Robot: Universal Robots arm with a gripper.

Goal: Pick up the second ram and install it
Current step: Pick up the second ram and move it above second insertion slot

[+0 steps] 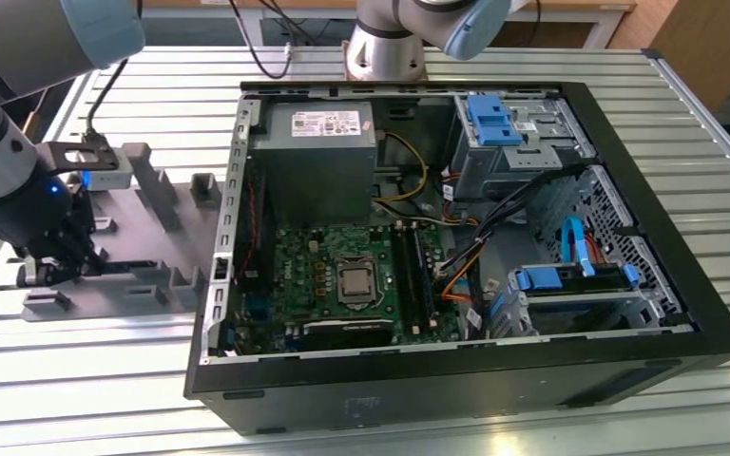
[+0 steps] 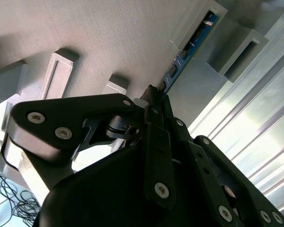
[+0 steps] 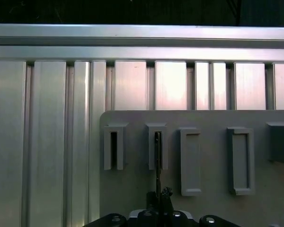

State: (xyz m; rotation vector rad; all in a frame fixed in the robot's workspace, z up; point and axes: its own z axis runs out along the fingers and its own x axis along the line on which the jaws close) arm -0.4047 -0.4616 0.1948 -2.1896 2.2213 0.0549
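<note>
The second ram (image 2: 189,47) is a thin blue-green board standing on edge in a slot of the grey holder tray (image 2: 109,33). In the second wrist view my gripper (image 2: 155,94) has its black fingers shut on the ram's near end, while the far end still sits in the tray's slot. The first wrist view shows the ram (image 3: 157,158) edge-on as a dark thin line in the holder tray (image 3: 208,118), with my gripper (image 3: 161,195) right at it. In the exterior view my gripper (image 1: 50,269) is low over the holder tray (image 1: 144,252), at the exterior view's left.
An open computer case (image 1: 467,380) lies at the exterior view's right, with a green motherboard (image 1: 327,256) and long black memory slots (image 1: 413,275) inside. Cables, drive cages and a power supply (image 1: 320,142) crowd the case. Everything rests on a slatted aluminium table (image 1: 86,380).
</note>
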